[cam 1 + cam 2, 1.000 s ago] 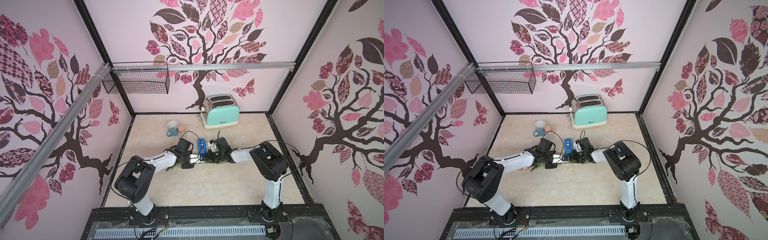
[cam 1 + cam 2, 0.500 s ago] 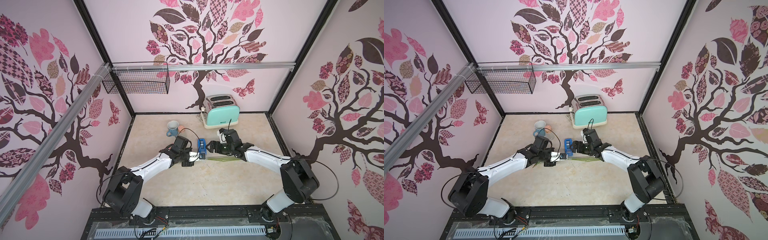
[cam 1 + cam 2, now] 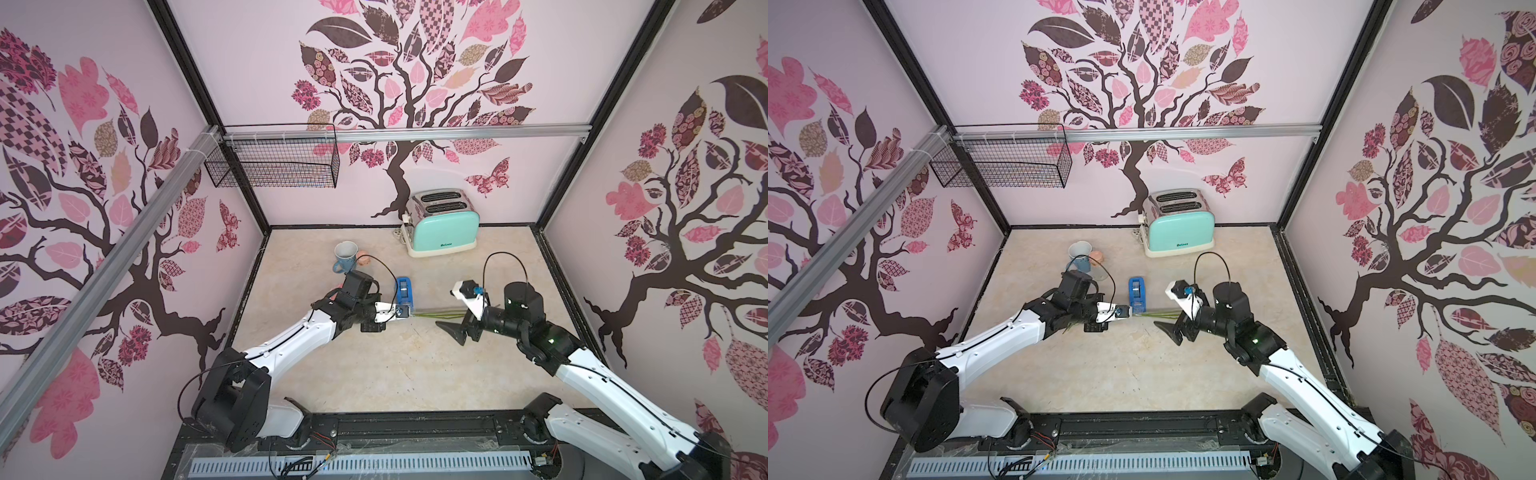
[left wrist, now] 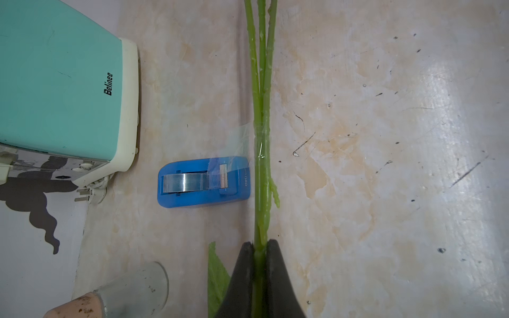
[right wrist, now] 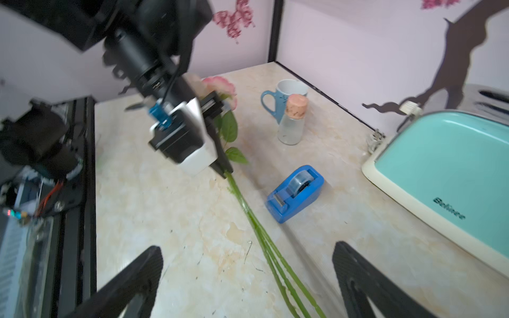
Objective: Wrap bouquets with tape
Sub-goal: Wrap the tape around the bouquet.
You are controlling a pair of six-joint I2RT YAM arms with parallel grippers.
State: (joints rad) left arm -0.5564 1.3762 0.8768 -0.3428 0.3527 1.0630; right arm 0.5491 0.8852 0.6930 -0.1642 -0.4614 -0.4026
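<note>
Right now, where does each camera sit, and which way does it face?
Both top views: overhead at the front, looking down toward the back wall; left arm and right arm show.
Left wrist: above the shut left tool, looking along the stems past the tape dispenser.
Right wrist: behind the open right tool, facing the left arm, mug and toaster.
Shared: both wrist views show stems, tape dispenser, toaster.

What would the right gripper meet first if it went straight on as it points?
Likely the bouquet stems, which run ahead from the open right gripper to the left gripper, shut on them. Depth is unclear; it may pass above them. The tape dispenser sits aside.
</note>
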